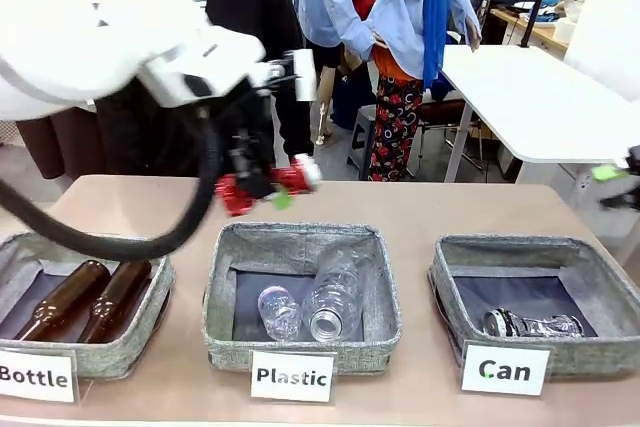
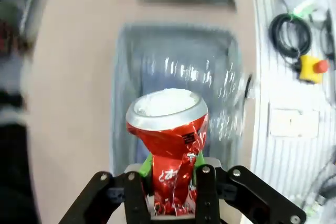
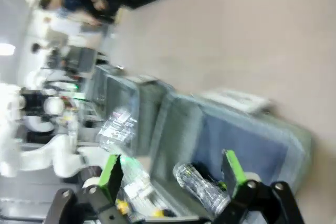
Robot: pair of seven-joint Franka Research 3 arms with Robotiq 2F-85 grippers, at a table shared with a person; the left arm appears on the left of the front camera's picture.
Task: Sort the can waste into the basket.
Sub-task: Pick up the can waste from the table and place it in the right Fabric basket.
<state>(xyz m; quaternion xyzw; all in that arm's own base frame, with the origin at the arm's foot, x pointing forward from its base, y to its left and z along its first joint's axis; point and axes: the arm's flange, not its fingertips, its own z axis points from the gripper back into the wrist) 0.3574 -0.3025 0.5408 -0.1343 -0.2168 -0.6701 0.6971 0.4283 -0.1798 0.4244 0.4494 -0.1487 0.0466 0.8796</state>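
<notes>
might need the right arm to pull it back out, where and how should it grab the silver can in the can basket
Grip the silver can across its crumpled middle, coming straight down from above: it lies on its side on the Can basket floor, walls blocking side approaches. Turn the open right gripper crosswise.

We face across the bench (image 1: 400, 207) from our side; the left wrist camera looks down closely and the right one sideways across the bins, sharing the plastic bin (image 1: 300, 292) (image 2: 178, 56) (image 3: 126, 114) with the front view.

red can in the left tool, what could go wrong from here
1. The left tool holds the red can above the Plastic basket; released here, it would land among the plastic bottles.
2. The Can basket lies to the right, so the carry could meet the open right tool over it.
</notes>
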